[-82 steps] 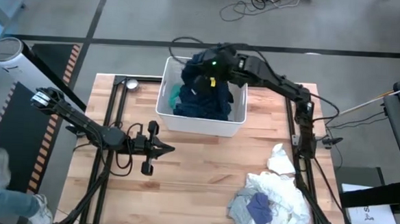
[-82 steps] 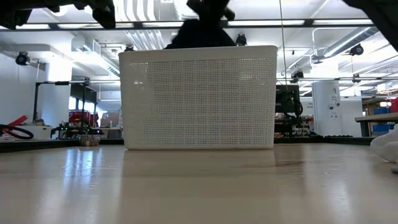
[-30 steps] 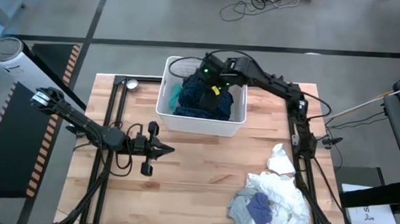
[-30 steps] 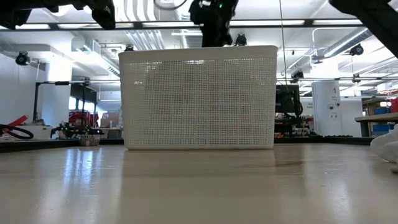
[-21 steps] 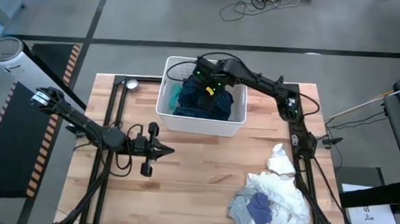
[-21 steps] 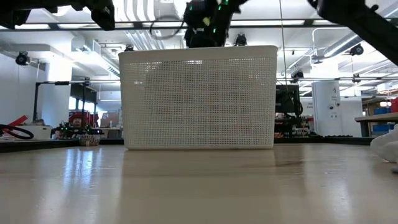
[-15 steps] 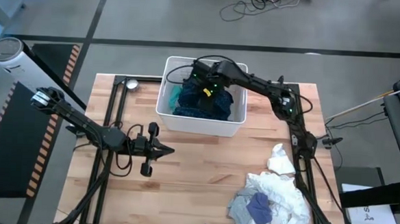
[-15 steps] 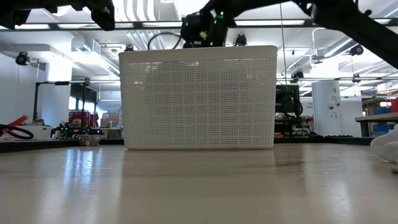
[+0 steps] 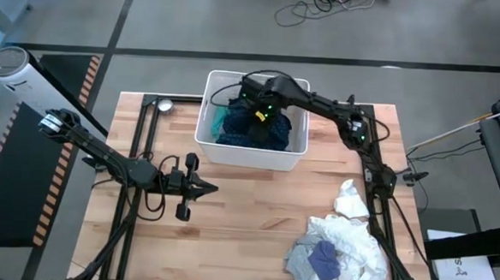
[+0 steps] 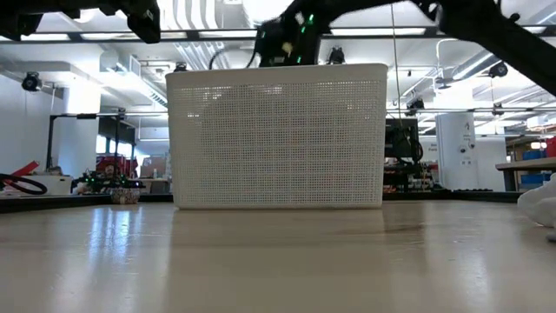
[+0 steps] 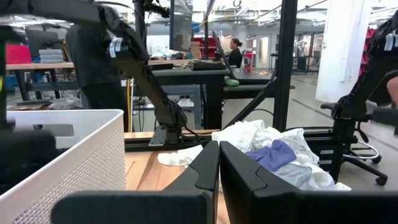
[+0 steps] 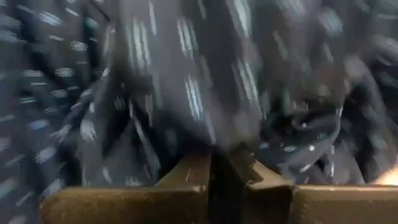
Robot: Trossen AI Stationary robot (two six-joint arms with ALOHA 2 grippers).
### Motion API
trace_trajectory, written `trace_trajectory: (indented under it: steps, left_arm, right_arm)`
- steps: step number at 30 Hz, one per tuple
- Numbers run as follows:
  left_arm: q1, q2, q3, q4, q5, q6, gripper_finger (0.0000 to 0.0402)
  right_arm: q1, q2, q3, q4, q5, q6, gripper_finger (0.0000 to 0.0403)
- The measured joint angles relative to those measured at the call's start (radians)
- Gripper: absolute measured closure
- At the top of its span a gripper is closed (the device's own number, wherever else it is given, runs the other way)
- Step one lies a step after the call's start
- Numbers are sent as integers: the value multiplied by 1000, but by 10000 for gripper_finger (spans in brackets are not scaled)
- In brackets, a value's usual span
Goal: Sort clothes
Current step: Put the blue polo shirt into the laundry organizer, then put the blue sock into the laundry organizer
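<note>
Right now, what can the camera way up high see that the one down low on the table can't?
Only the high view looks into the white basket: dark blue clothes, a teal piece, and the right hand down among them. It also shows the left hand waiting shut, and the white pile with a purple piece.

Only the low view shows the room behind.

Both show the basket and wooden table.
</note>
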Motion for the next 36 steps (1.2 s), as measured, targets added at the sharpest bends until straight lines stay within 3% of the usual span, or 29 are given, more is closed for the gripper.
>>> trace_trajectory:
  steps: [19, 26, 32, 36]
  left_arm:
    - [0, 0, 0, 2, -5, 24, 402]
    - [0, 0, 0, -28, -7, 4, 402]
    - [0, 0, 0, -27, -8, 3, 402]
    - [0, 0, 0, -30, -9, 3, 402]
  right_arm:
    - [98, -363, 7, -47, 51, 82, 398]
    - [276, -399, -6, -206, 131, 133, 400]
    - [469, -433, -109, -198, 18, 229, 400]
    - [609, -440, -217, -199, 12, 361, 400]
